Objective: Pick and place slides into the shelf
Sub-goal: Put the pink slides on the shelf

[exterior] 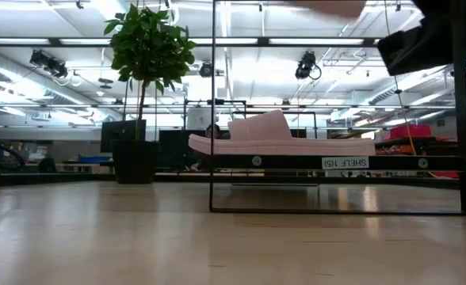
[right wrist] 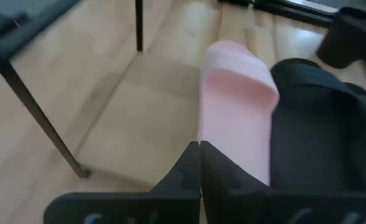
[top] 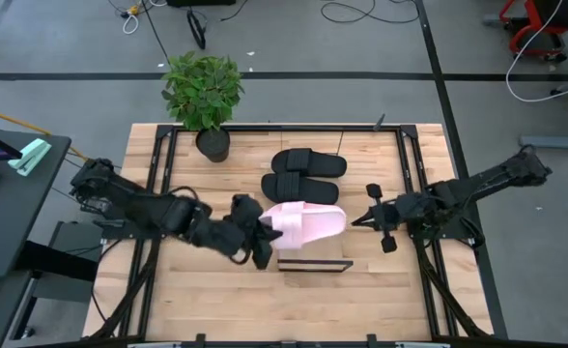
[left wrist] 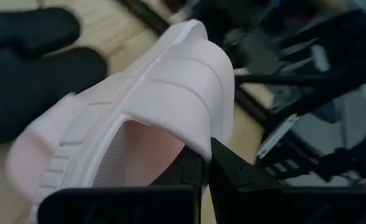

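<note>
At about 9 o'clock on the tabletop [top: 149,290] in the high view, the left arm reaches in toward the centre, and the left gripper [top: 262,232] sits at the near end of a light pink slide [top: 308,224]. The left wrist view shows its jaws closed on the rim of the pink slide's broad strap [left wrist: 170,93], pinching the strap's edge between the two dark fingers [left wrist: 189,171].

At 11 o'clock a potted plant [top: 203,92] stands at the tabletop's far edge. Near 12 o'clock, just beyond the centre, two black slides [top: 305,174] lie side by side, touching each other, on the shelf.

The pink slide is held in the air at the centre, just on the near side of the black pair. In the low view a second pink slide rests on the shelf [exterior: 336,162], a thin board on a black metal frame, with its strap raised above the sole. From the high view only a short dark edge of the shelf shows, at about 6 o'clock of the pink slide.

At 3 o'clock the right arm comes in from the tabletop's right side. The right gripper [top: 358,220] points at the pink slide's heel end, just beside it, and its jaws are closed together on nothing; the right wrist view shows the two fingers [right wrist: 192,168] meeting, with a pink slide and a black slide [right wrist: 320,124] ahead of them.
</note>
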`<action>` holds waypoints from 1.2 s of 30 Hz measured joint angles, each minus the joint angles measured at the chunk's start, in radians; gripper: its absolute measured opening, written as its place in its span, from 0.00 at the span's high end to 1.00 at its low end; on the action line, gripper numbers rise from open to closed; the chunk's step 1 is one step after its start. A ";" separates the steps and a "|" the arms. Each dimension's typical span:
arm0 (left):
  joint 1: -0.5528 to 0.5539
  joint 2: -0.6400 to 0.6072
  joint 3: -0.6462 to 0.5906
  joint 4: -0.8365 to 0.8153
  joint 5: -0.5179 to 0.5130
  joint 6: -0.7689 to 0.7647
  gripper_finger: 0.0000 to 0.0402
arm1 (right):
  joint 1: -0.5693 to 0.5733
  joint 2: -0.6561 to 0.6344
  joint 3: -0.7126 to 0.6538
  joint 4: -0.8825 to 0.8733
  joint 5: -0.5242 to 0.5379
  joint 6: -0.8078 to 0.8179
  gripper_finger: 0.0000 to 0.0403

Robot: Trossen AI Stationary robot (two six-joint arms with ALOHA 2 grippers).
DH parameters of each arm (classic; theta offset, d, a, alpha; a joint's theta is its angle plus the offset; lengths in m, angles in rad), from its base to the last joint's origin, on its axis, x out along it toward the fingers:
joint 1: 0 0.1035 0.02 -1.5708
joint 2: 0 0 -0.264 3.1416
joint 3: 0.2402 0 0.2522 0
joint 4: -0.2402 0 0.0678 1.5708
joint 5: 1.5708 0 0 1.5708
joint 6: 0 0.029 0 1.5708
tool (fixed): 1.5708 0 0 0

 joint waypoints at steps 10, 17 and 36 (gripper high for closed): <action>0.145 0.012 -0.102 0.210 0.173 0.033 0.97 | 0.230 -0.070 0.002 -0.097 0.262 0.053 1.00; 0.198 0.060 -0.213 0.309 0.312 -0.079 0.97 | 0.352 -0.100 0.002 -0.177 0.386 0.119 1.00; 0.188 0.059 -0.480 0.699 0.479 -0.391 0.97 | 0.529 -0.099 0.002 -0.175 0.587 0.170 1.00</action>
